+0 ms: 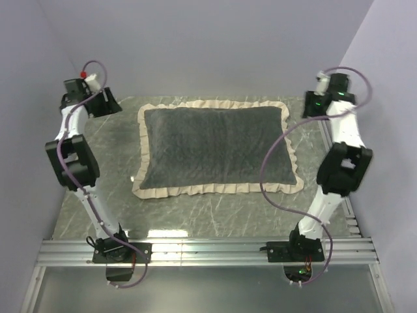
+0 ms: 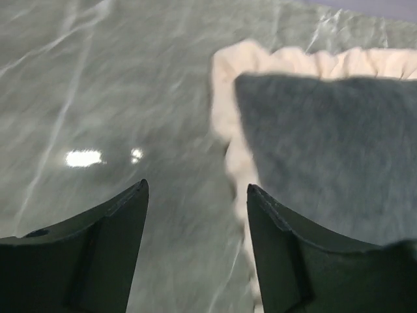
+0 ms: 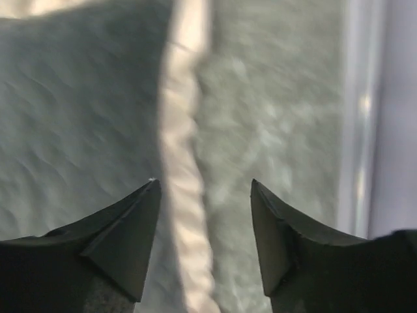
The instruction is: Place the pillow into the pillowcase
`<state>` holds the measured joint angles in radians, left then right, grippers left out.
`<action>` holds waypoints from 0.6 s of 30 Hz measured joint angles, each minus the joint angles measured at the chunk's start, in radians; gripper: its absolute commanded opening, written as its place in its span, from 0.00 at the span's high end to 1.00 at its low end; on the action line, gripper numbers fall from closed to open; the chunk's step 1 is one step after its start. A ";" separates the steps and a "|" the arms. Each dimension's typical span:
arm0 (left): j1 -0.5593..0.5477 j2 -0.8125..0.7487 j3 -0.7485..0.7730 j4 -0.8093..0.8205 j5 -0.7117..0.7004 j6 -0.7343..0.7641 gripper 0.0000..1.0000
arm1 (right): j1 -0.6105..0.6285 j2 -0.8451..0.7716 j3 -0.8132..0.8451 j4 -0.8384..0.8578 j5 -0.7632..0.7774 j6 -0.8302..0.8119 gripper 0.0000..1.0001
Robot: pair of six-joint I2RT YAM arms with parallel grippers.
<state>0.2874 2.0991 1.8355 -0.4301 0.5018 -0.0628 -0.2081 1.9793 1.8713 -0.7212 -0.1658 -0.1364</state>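
Overhead camera views the whole table; both wrist cameras, seemingly close, look down at pillowcase edges.

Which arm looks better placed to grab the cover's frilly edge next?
Right, probably. The right claw is open with the frill running between its fingers. The left claw, also open, has mostly table in its gap.
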 measured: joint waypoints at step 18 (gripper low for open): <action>0.026 -0.614 -0.896 -0.473 0.076 0.644 0.30 | -0.172 -0.566 -0.901 -0.240 -0.064 -0.412 0.34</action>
<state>0.3138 1.4853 0.9390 -0.9035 0.5781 0.5816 -0.3805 1.4128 0.9707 -0.9607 -0.2295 -0.5488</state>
